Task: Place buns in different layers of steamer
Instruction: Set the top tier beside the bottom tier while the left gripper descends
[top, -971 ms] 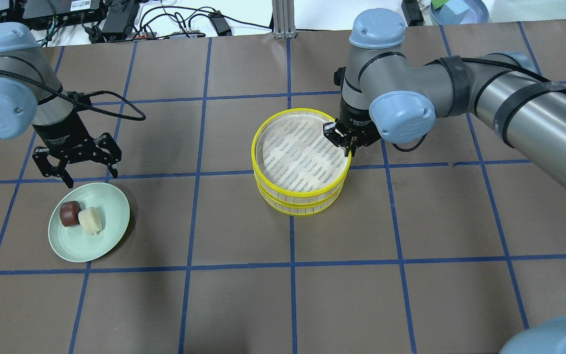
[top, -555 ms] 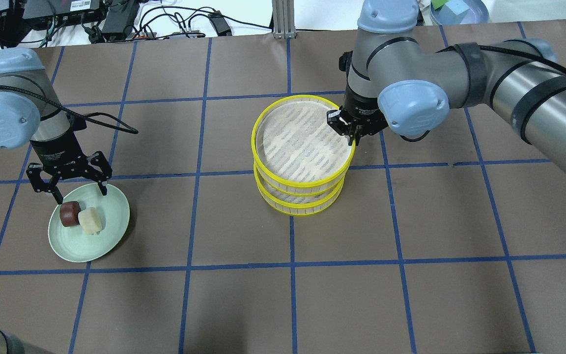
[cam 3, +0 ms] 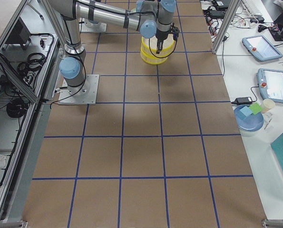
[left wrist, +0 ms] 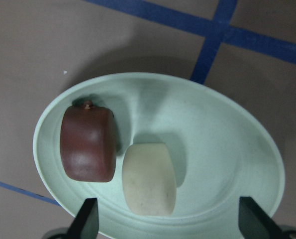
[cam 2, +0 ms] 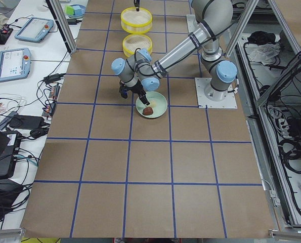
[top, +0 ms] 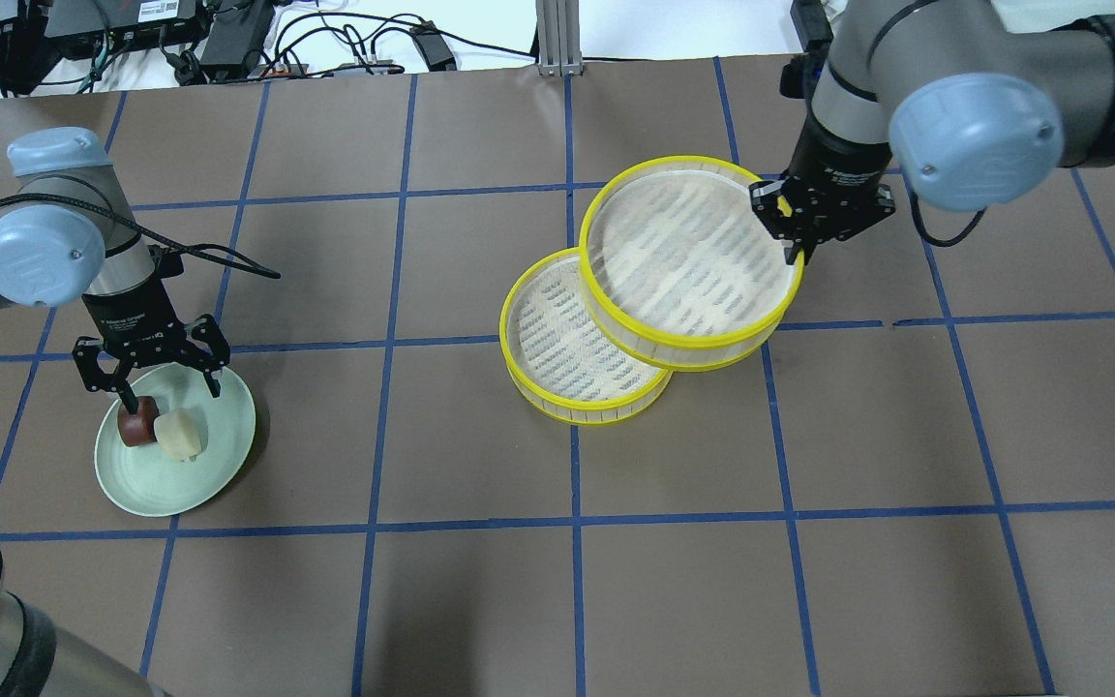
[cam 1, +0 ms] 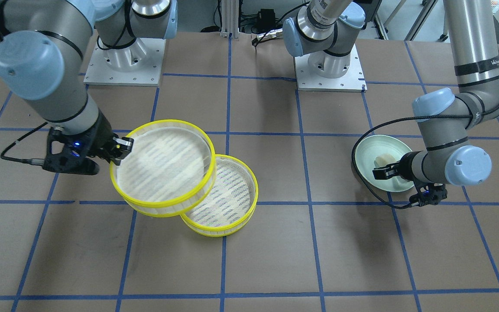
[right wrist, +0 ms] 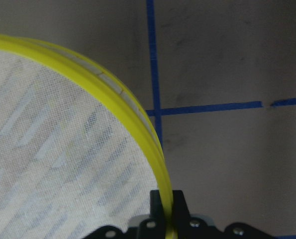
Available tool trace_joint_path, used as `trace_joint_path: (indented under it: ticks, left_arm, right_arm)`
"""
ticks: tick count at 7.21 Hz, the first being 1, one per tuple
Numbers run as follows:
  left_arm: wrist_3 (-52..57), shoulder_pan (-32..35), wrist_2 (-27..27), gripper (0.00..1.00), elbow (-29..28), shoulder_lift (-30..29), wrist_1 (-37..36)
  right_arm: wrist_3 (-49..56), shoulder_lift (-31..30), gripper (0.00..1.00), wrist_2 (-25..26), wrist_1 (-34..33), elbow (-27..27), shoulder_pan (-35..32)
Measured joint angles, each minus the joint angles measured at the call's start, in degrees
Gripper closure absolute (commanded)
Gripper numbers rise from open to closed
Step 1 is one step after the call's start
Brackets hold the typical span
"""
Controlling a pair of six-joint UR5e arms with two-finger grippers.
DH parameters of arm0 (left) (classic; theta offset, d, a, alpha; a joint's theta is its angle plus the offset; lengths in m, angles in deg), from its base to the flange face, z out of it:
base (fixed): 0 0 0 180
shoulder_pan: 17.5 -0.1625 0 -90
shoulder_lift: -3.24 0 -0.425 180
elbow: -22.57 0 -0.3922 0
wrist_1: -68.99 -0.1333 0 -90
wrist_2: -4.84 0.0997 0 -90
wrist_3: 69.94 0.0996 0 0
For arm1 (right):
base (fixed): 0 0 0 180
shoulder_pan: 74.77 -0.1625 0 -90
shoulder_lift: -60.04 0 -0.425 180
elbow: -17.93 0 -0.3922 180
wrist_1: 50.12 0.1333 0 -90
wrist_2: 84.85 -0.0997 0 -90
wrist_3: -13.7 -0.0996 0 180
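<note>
R hand (top: 792, 232) is clamped on the rim of the upper round steamer tray w/ bright yellow rim, pale slatted side and white striped mesh floor (top: 683, 254). One finger sits inside the rim, one outside, per the R wrist cam (right wrist: 166, 211). The tray is held up off the desk, empty.

It sits offset toward the robot's right and the far side, overlapping approx half of the matching lower yellow-rimmed tray (top: 550, 334). Can't tell if the two trays touch where they overlap. The lower tray sits flat on the brown paper-covered desk w/ blue tape grid (top: 422, 600), also empty.

L hand (top: 168, 389) is wide open and grips nothing. It hangs over the far edge of the pale green round plate (top: 224, 455), fingers pointing down. In the overhead view one fingertip (top: 122, 399) overlaps the top of the dark reddish-brown glossy bun (top: 137, 426); contact unclear.

Both buns are on the plate, on its left half. The cream-white oblong bun (top: 179, 435) lies just beside the brown one, sides touching or nearly so. The L wrist cam shows the brown bun (left wrist: 87, 145) and the cream bun (left wrist: 148, 179) side by side. The plate is well apart from the trays, on the robot's left side of the desk.
</note>
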Motion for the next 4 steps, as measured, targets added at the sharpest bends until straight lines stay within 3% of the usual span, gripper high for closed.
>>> trace_joint_path:
  ticks: [1,4]
  left_arm:
    - [-0.1,0.0,-0.2,0.13,0.0,-0.4,-0.2]
    - [0.3,0.0,-0.3,0.13,0.0,-0.9,0.4]
  right_arm:
    - [4.1,-1.3,1.0,0.8,2.2,0.0,4.0]
    - [13.0,-4.3,1.0,2.8,6.4,0.0,12.4]
